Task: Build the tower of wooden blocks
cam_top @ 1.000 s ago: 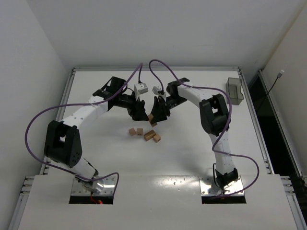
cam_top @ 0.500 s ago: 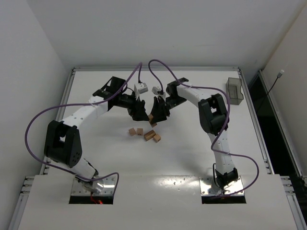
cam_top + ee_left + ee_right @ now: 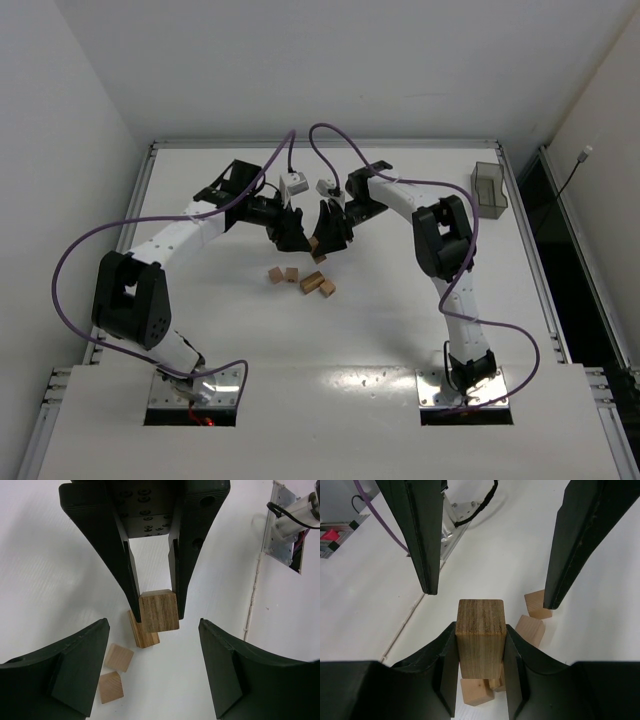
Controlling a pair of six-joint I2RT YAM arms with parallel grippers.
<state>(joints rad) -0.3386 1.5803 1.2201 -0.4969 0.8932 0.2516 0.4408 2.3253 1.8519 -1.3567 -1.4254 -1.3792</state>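
1. Right gripper (image 3: 480, 630) clamps one block (image 3: 159, 611) by two opposite sides, in the air over the tabletop's (image 3: 200, 340) middle.
2. Left gripper (image 3: 153, 623) faces it with jaws wide apart, touching nothing.
3. Reads as a handover: the left should close squarely on the free faces before the right lets go.
4. Block is plain wood, square-cut, with visible grain and flat faces; probably grips without slipping.
5. Loose blocks (image 3: 312, 283) lie below near the tabletop's middle, pale and small. No tower yet.

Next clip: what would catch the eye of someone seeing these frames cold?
Over the middle of the table the right hand clamps a wood block, and the left hand faces it, open. Near them several loose blocks lie on the table; a grey bin sits at the far right corner.
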